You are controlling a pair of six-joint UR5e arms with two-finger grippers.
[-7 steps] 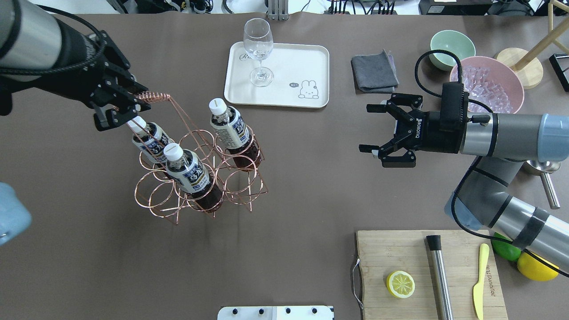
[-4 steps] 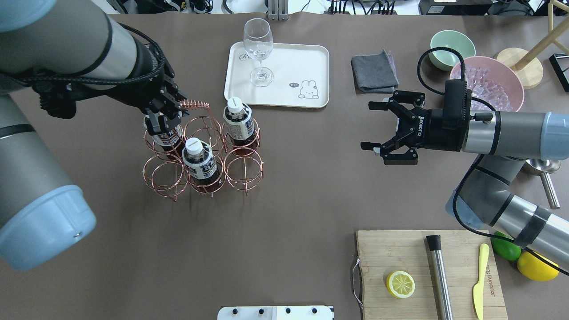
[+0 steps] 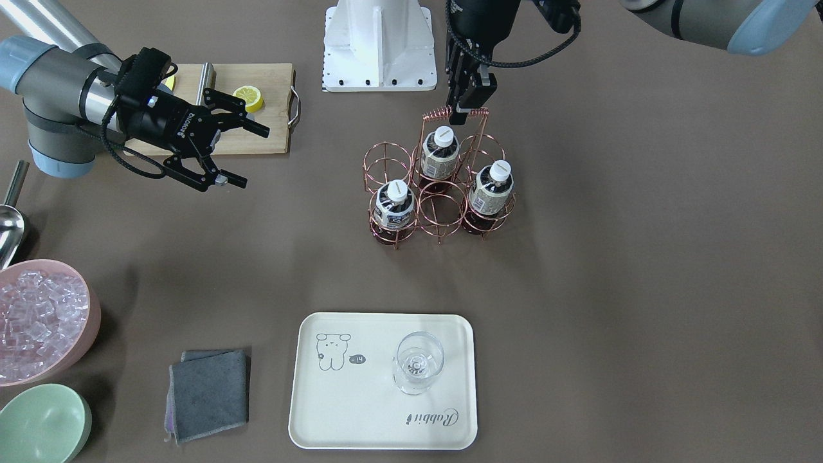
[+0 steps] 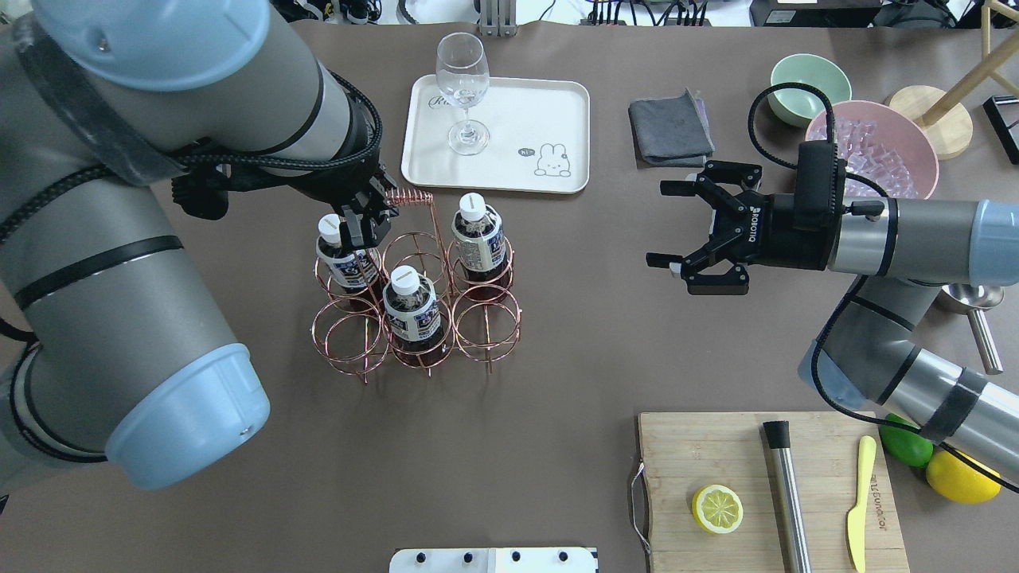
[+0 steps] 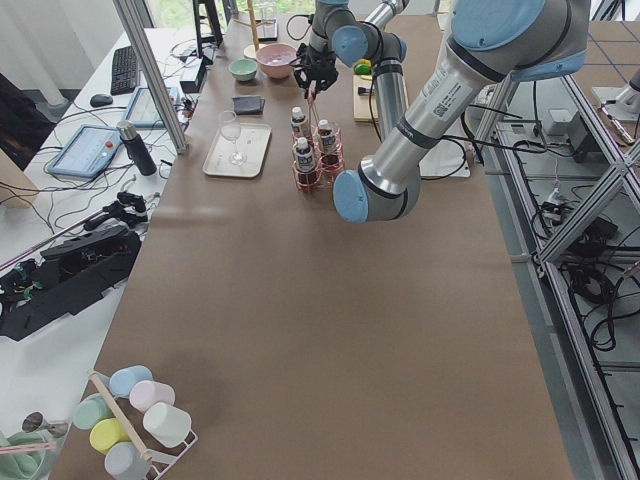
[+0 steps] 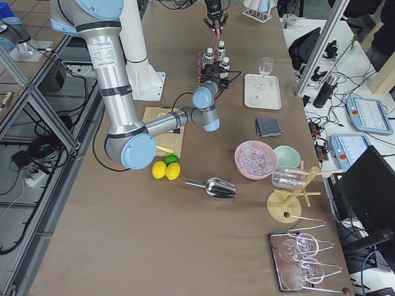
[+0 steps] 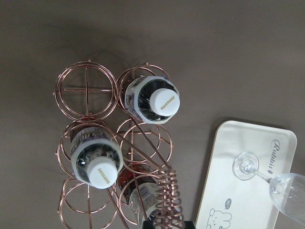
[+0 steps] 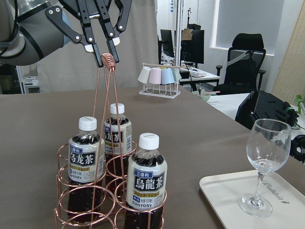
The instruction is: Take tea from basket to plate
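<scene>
Left gripper (image 4: 370, 227) is pinched on the coiled handle (image 4: 407, 196) of the copper wire basket (image 4: 436, 280). Right gripper (image 4: 659, 225) hangs with its fingers spread wide, well apart from the basket and empty. All three tea bottles are in their rings; none is on the plate (image 4: 549, 107). My likely pick is the tea (image 4: 478, 235) nearest the plate, since it sits on the right arm's side. Risks as I see them: the rings hug the bottles, so a pull that isn't straight up could snag the label and drag or tip the light basket. If left lets go first, nothing anchors the basket. The tall handle wires rise right beside that bottle, so a wide-open approach could clip them. The cap is small and smooth, so a grip there may slip; the neck or body looks safer. The right arm reaching in comes close to the left wrist, so collision is possible. The wine glass (image 4: 464, 87) stands on the plate's far-left part, so I'd set the tea down near the bear drawing (image 4: 552, 161), away from the stem. I can't tell whether the basket's feet are fully on the table (image 4: 557, 334).
</scene>
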